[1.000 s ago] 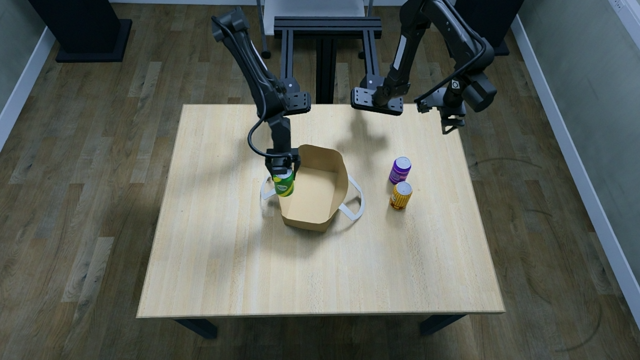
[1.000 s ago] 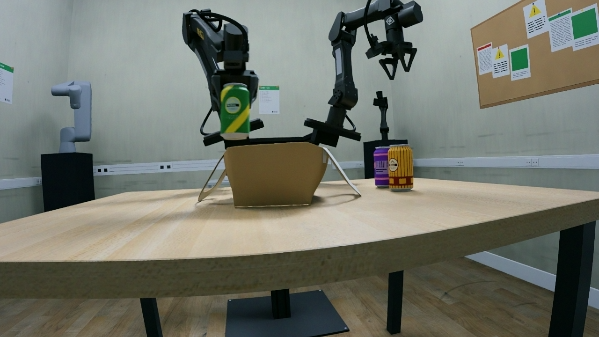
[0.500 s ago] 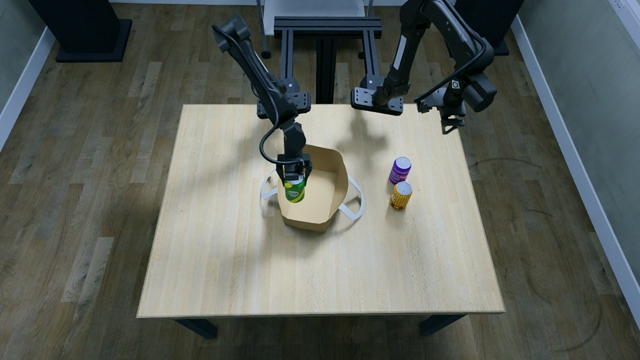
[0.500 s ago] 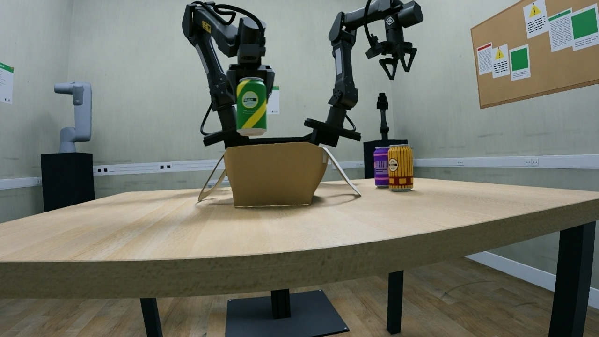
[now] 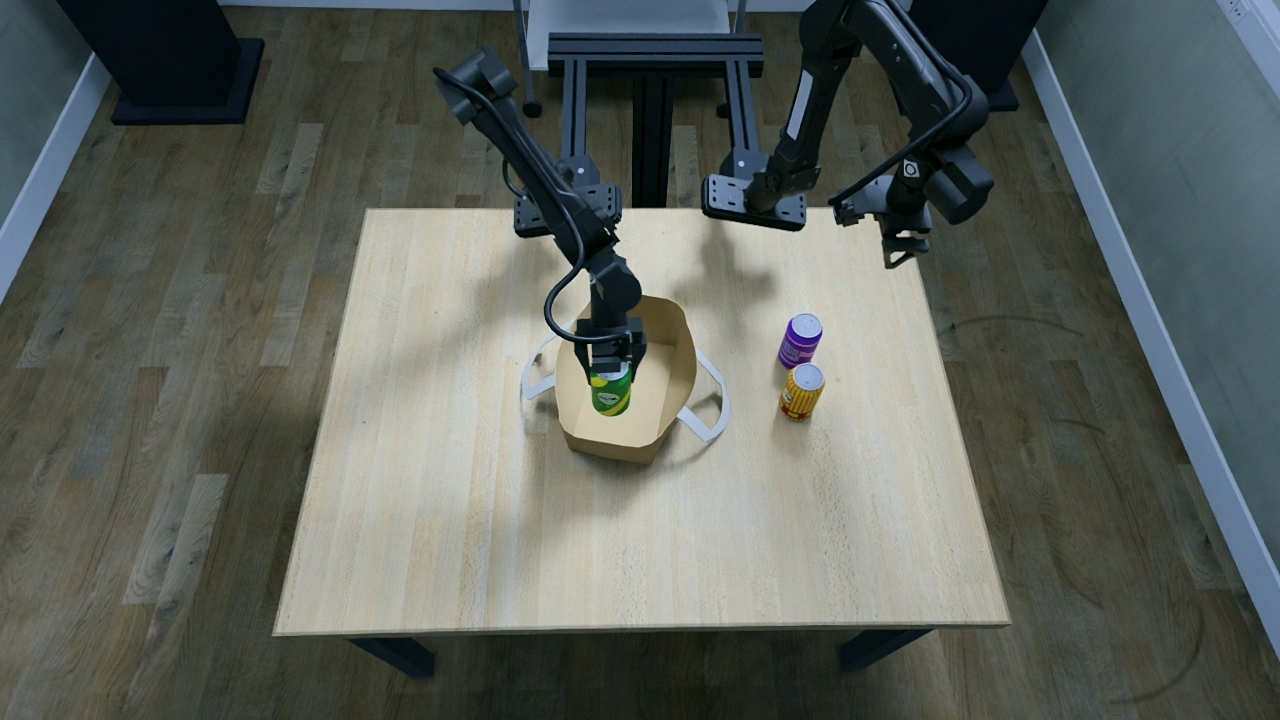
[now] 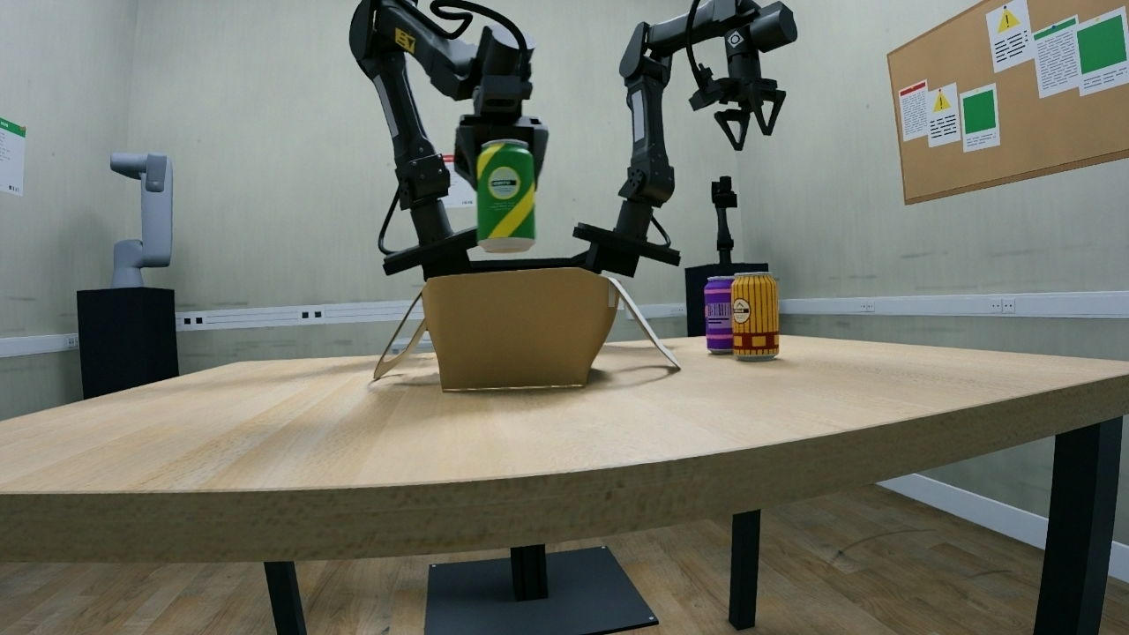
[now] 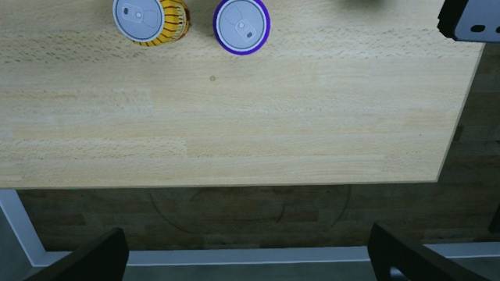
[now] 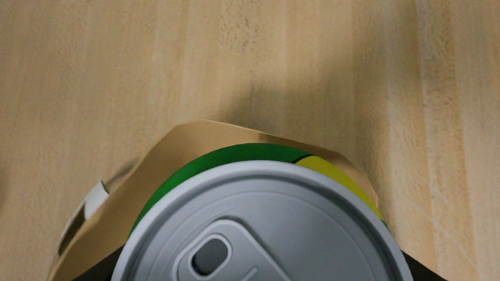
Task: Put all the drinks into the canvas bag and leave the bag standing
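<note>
Top view: The right end effector (image 5: 611,368) (image 6: 504,169) (image 8: 257,235) was clamped on a green soda can (image 5: 610,394) (image 6: 505,197) (image 8: 293,226), whose upper portion was partly obscured by the fingers. The can overlapped the opening of the brown canvas bag (image 5: 617,450) (image 6: 517,332) (image 8: 183,136) and concealed part of its floor. The bag stood on the counter (image 5: 447,537) (image 6: 236,442) (image 7: 234,117) (image 8: 117,58) with its walls up. A purple can (image 5: 796,344) (image 6: 718,316) (image 7: 242,25) and a yellow-orange can (image 5: 799,398) (image 6: 755,316) (image 7: 141,19) stood upright outside the bag, near each other. The left end effector (image 5: 904,246) (image 6: 752,130) (image 7: 248,237) was well apart from both.

Exterior view: The green can was upright, above the bag's rim. The front wall hid the bag's interior. The yellow-orange can partly covered the purple can. The left end effector was raised, its fingers spread and unloaded.

Left wrist view: The two fingers stood wide apart, cut off by the lower edge. The tops of both standing cans were visible; the upper edge cropped the yellow-orange one. A grey plate (image 7: 478,19) with dark holes was cropped at the upper right.

Right wrist view: The green can's lid was cut off below and blocked most of the bag. Only small dark portions of the gripping fingers were visible beside it.

Green can (image 5: 611,394) (image 6: 505,196) (image 8: 266,222) farther over bag (image 5: 664,326) (image 6: 517,332) (image 8: 183,140)
</note>
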`<state>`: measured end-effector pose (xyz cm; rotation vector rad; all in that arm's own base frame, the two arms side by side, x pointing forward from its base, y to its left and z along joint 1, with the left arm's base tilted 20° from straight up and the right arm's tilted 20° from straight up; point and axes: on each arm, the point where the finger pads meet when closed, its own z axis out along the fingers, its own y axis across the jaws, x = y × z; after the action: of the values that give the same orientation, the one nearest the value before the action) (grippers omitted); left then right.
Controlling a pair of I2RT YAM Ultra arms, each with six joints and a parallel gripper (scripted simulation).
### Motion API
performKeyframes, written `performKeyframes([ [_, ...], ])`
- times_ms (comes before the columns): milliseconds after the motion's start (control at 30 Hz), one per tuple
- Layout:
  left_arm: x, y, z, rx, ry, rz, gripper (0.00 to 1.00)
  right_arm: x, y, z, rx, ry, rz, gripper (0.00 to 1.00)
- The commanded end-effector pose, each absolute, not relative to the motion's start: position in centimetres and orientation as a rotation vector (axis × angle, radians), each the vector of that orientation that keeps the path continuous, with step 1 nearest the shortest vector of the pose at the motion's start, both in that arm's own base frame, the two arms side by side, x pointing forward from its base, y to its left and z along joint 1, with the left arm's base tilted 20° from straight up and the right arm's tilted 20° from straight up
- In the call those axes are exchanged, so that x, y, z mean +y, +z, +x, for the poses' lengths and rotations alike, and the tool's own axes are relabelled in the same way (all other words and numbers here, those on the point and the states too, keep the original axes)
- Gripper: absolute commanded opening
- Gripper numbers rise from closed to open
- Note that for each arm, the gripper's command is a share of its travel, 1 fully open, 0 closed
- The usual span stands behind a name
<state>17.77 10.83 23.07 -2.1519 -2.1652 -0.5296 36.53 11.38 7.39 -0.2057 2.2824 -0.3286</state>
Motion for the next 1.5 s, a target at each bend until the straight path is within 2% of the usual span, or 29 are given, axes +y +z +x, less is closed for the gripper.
performKeyframes([
  [0, 10.2, 23.6, 17.5, -2.176, -0.553, -2.173, 1.0, 13.8, 10.5, 38.5, 2.191, -0.272, -0.158, 0.7],
  [233, 10.2, 23.6, 17.5, -2.176, -0.553, -2.173, 1.0, 13.7, 11.8, 38.4, 2.155, -0.251, -0.164, 0.7],
  [533, 10.2, 23.6, 17.5, -2.176, -0.553, -2.173, 1.0, 12.6, 9.8, 37.0, 2.189, -0.277, -0.181, 0.7],
  [633, 10.2, 23.6, 17.5, -2.176, -0.553, -2.173, 1.0, 13.4, 11.5, 38.0, 2.154, -0.25, -0.164, 0.7],
  [1467, 10.2, 23.6, 17.5, -2.176, -0.553, -2.173, 1.0, 13.5, 11.4, 38.1, 2.154, -0.246, -0.157, 0.7],
])
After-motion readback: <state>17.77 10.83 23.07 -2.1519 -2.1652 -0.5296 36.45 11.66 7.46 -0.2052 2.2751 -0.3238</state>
